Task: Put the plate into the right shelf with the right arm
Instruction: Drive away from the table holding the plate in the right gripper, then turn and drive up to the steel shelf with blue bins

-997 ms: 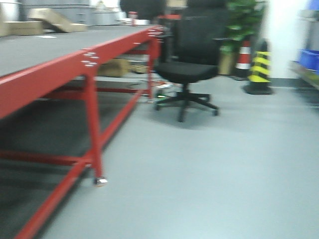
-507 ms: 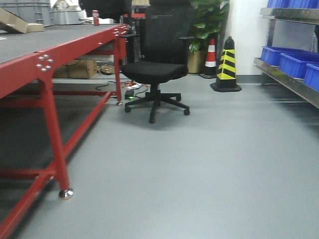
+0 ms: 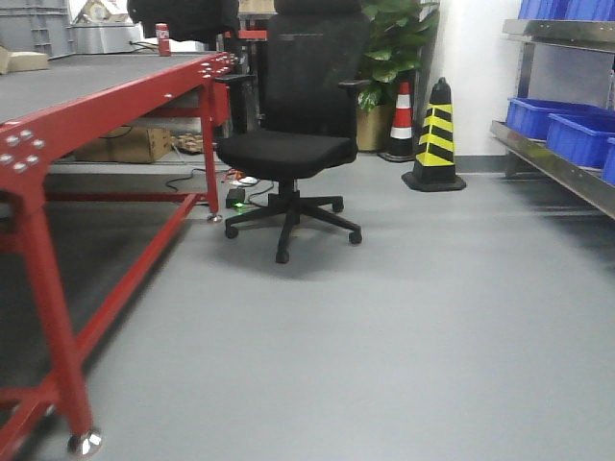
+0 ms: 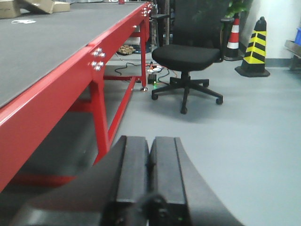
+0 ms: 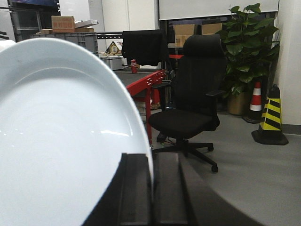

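Observation:
A round white plate [image 5: 61, 136] fills the left half of the right wrist view, standing on edge. My right gripper [image 5: 152, 157] is shut on its rim, one finger [image 5: 135, 188] on each side of the thin edge. My left gripper [image 4: 149, 141] is shut with nothing in it, hanging above the grey floor beside the red table. The right shelf [image 3: 567, 168], a steel rack with blue bins [image 3: 550, 117], runs along the right edge of the front view. Neither arm shows in the front view.
A red-framed table [image 3: 106, 110] runs along the left, its leg [image 3: 53, 327] close by. A black office chair [image 3: 293, 134] stands ahead in the middle. A yellow-black cone [image 3: 437, 134], a red-white cone [image 3: 402, 115] and a potted plant [image 3: 399, 48] stand by the back wall.
The front view has swung to the right and moved forward: the red table has slid left, the chair is closer, and the steel shelf with blue bins has come further into view.

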Motion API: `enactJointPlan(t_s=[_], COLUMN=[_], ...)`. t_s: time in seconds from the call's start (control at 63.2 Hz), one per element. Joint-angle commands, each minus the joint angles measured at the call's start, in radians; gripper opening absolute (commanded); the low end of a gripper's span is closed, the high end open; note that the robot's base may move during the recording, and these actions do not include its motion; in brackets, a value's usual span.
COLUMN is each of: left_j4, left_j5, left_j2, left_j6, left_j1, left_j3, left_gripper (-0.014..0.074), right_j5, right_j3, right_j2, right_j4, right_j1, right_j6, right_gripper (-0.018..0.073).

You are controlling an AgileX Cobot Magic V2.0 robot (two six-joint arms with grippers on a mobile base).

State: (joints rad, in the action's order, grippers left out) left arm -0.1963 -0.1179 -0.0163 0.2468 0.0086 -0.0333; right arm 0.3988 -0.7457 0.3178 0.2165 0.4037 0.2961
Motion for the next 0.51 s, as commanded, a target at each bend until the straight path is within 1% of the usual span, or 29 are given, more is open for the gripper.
enactJointPlan(t_s=[0.0, 0.491], left_j4=[-0.004, -0.004], left_j5=[0.085, 0.085], left_j2=[-0.011, -0.011], left_j6=[-0.002, -0.002], left_j1=[-0.002, -0.002], left_j3=[-0.008, -0.008], left_gripper=[-0.0047, -0.0047], right_j5=[-0.096, -0.096], right_j3=[-0.03, -0.03], right_j2=[0.015, 0.015], right_j4=[0.015, 0.015], right_j1=[-0.005, -0.005], right_j6=[-0.006, -0.006], right_gripper=[0.0054, 0.0054])
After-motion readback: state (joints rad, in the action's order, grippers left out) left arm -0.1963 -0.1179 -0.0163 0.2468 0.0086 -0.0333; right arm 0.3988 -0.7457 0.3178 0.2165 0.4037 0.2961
